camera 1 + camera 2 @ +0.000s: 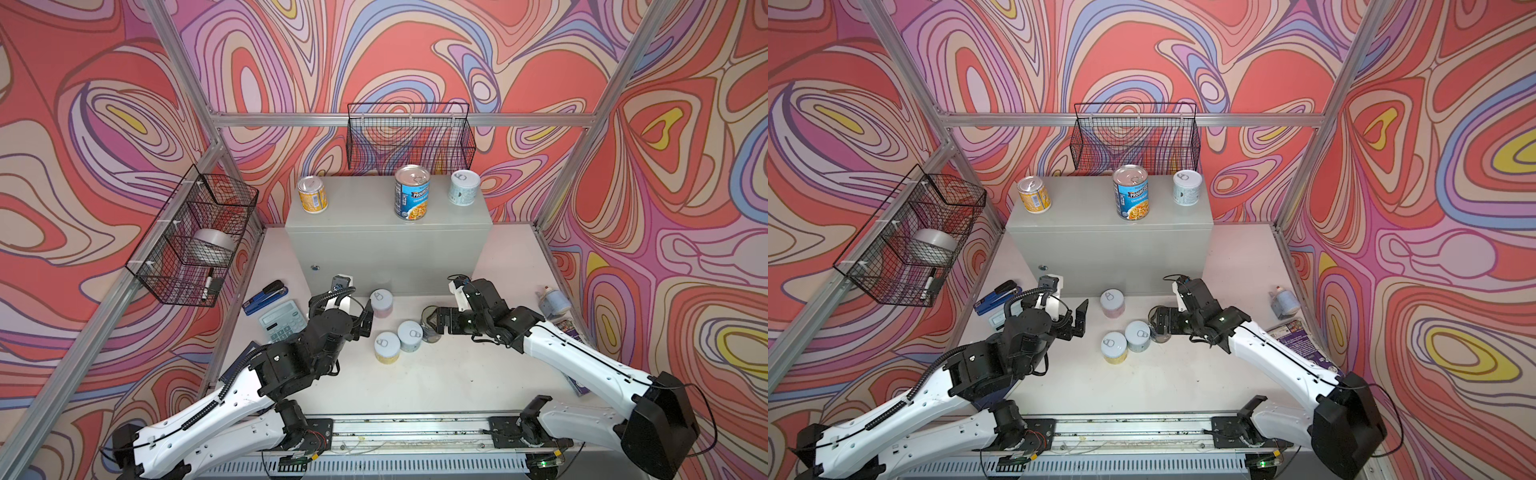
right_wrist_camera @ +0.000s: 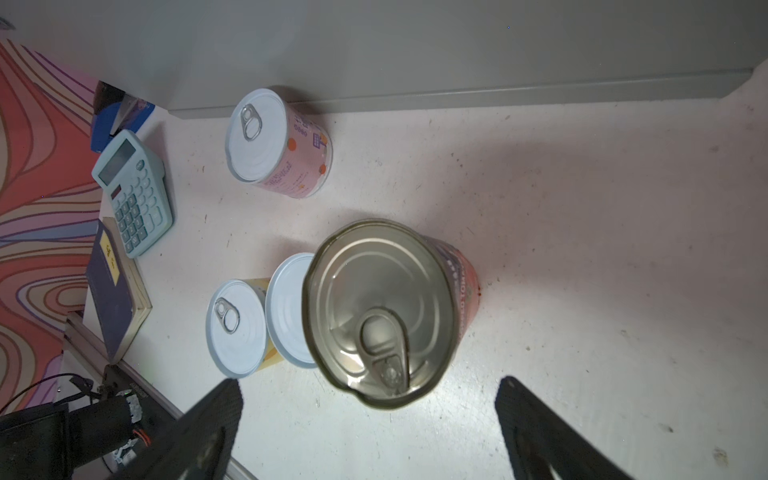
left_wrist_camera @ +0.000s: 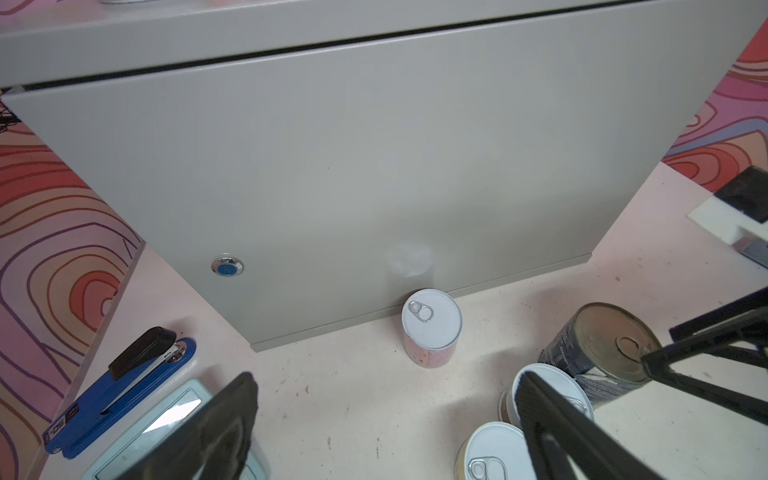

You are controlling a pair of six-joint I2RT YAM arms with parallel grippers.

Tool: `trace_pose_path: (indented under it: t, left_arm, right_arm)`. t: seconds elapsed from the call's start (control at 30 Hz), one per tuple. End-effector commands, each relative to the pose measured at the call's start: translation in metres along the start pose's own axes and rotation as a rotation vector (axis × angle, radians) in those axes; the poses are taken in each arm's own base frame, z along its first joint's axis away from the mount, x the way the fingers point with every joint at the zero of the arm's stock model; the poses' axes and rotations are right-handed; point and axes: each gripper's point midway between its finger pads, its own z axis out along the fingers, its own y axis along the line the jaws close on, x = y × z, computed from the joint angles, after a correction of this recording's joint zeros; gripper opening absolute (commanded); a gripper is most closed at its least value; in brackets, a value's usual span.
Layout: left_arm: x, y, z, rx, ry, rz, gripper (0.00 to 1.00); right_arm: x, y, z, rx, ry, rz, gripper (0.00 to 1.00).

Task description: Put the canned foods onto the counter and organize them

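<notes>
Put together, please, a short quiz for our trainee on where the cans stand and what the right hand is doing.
1. How many cans stand on top of the counter?
2. True or false: the right hand is shut on the dark navy can.
3. The pink can stands: A) on the counter; B) on the table, just before the counter's front; C) in a wire basket.

Key
1. Three: the orange-yellow can, the Progresso can and a pale blue can.
2. False: the hand is open and grips nothing.
3. B.
</notes>
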Motion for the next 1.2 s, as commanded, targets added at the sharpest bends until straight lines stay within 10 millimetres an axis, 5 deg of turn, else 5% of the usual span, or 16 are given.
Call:
trace_pose_path:
  t: [0.0, 0.87, 1.17]
  left_arm:
    - [0.010, 0.001, -0.002, 0.012, 0.028, -0.007, 1.00]
    - [0.037, 0.016, -0.006, -0.026, 0.084, 0.026, 1.00]
    - [0.042, 0.022, -0.008, -0.042, 0.093, 0.045, 1.00]
  right_arm:
    - [-0.012, 0.009, 0.004, 0.013, -0.045, -0.012, 0.98]
    - [-0.006, -0.006, 0.034, 0.270, 0.003, -0.144, 0.89]
    - [-0.003, -0.017, 0.041, 0.344, 0.023, -0.166, 0.72]
